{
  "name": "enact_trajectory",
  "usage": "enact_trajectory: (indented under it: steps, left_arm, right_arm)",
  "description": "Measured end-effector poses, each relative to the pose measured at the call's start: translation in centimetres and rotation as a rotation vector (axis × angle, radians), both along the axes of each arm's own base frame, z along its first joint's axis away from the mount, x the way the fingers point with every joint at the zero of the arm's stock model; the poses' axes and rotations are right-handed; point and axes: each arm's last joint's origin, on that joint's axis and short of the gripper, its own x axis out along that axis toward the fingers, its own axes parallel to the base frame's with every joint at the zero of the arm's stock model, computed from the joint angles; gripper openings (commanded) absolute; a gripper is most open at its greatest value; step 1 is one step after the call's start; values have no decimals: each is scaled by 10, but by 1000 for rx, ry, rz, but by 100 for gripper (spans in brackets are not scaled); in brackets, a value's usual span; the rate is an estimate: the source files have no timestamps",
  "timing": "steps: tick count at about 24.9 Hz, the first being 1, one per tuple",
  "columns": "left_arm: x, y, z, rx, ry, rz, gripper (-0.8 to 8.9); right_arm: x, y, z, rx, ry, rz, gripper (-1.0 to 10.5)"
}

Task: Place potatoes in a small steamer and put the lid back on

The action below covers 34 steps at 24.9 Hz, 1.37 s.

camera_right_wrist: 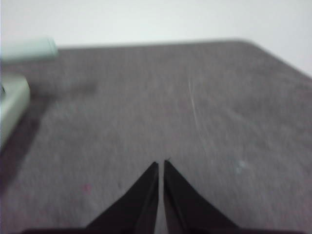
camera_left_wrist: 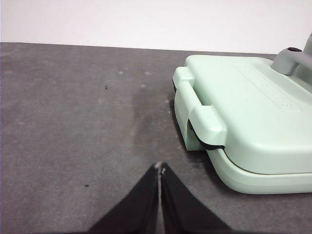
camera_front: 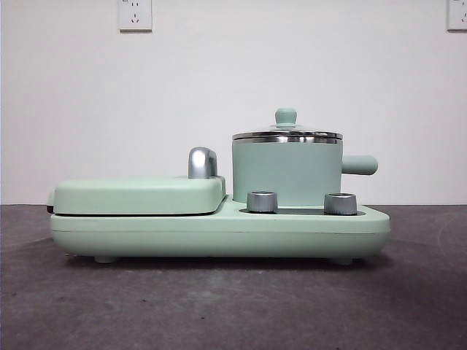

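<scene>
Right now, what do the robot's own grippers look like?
Only the jaws show. The left gripper and right gripper each have two matte black jaws that taper to thin tips. No cables or markings are visible, and the arms are out of view.

Open air above lid (camera_front: 287,134) and small steamer (camera_front: 286,171). Side approach obstructed: griddle (camera_front: 139,194) with chrome handle (camera_front: 202,162) on one flank, steamer's stubby handle (camera_front: 359,165) on other. Two knobs (camera_front: 263,202) before it.
</scene>
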Motion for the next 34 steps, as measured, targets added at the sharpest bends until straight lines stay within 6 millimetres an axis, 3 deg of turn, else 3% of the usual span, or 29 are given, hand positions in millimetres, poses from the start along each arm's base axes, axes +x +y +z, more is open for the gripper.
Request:
enact_trajectory:
  steps: [34]
  left_arm:
    - [0,0,0,0,0,0,5]
  right_arm:
    - [3,1,-5,-2,-47,8,15]
